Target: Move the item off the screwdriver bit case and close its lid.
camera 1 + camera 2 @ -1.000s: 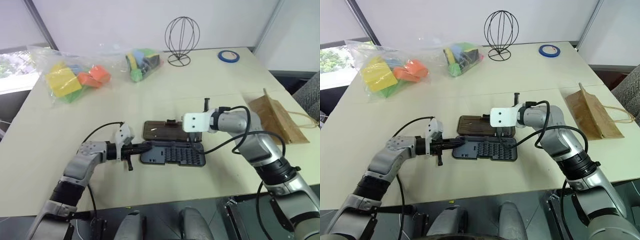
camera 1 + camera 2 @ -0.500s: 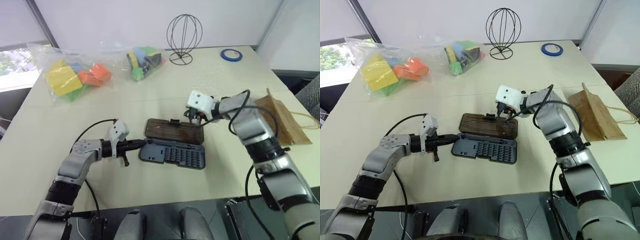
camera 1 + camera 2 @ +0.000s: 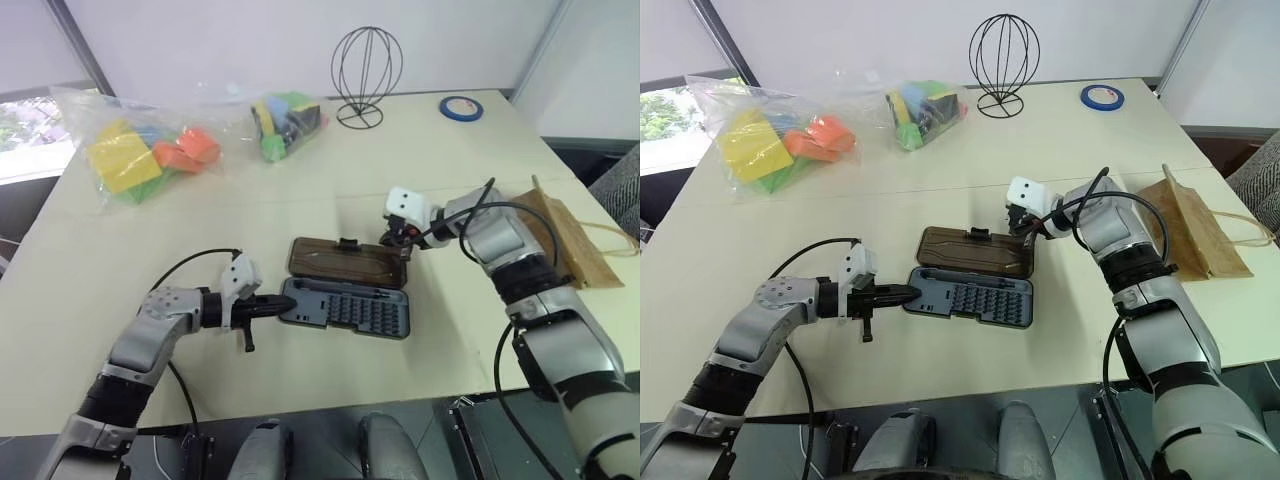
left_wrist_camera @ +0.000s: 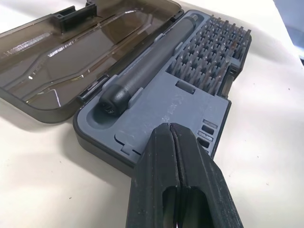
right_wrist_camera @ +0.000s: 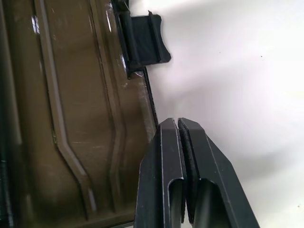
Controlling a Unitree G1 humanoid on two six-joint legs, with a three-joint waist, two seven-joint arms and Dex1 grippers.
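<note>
**Both grippers pressed shut at the open case, bag already aside**

The right gripper [image 5: 178, 124] has its two black fingers pressed together with nothing between them, tips poised at the far long edge of the lid [image 3: 345, 260], a little along from the small black latch [image 5: 142, 40]. Fingers held together like this make a single blunt wedge, which looks suited to getting under that edge and tipping the panel over its hinge rather than pinching it. Whether the tips already touch the plastic cannot be told.

The lid lies flat on the table [image 3: 300, 180], inner face up, hinged along its near side to the screwdriver bit case [image 3: 345, 308]. The tray is open, showing the driver handle [image 4: 142, 71] in its groove and rows of bits [image 4: 209, 52] beside it.

The left gripper [image 4: 169, 127] is likewise closed on nothing. Its tips sit at the short end of the tray opposite the bits, at or just over the rim. I judge this a bracing position, so the case does not slide when the lid is pushed.

The item, the brown paper bag [image 3: 560, 235], lies well clear of the case, out beyond the right arm near the table edge. So the first half of the task appears done; only folding the lid over remains.
</note>
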